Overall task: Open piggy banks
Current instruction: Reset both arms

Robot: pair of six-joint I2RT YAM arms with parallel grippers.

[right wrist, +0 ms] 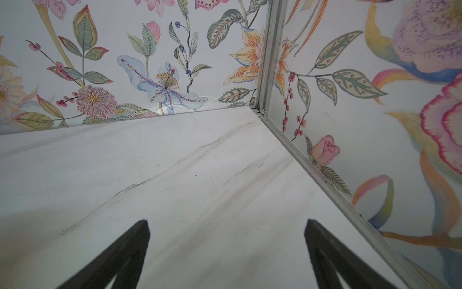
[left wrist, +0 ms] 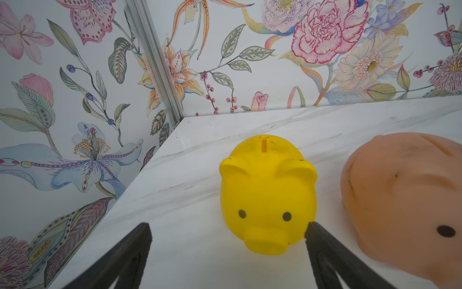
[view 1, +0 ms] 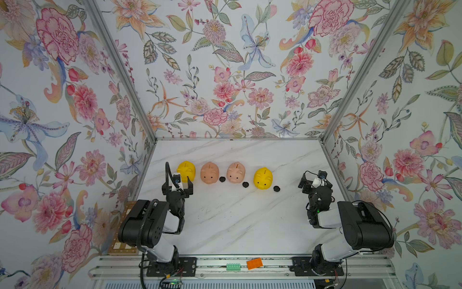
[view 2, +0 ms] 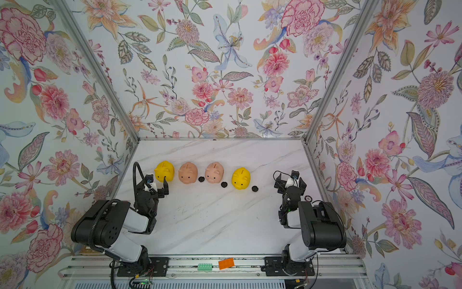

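Just off the near edge of the white marble table (view 1: 237,225): one green toy brick (view 1: 233,266), one orange toy brick (view 1: 254,263). Over the table's left side, left claw (view 1: 177,185), spread wide, holding nothing. Over its right side, right claw (right wrist: 226,222), spread wide too, holding nothing. Farther up the table, three small round black plugs (view 1: 222,179) (view 1: 245,185) (view 1: 276,189). In a row across the table's far half, four little round plastic piggy banks: two bright yellow pigs (view 1: 186,170) (view 1: 263,178) at the ends, two peach-pink pigs (view 1: 209,173) (view 1: 235,172) between.
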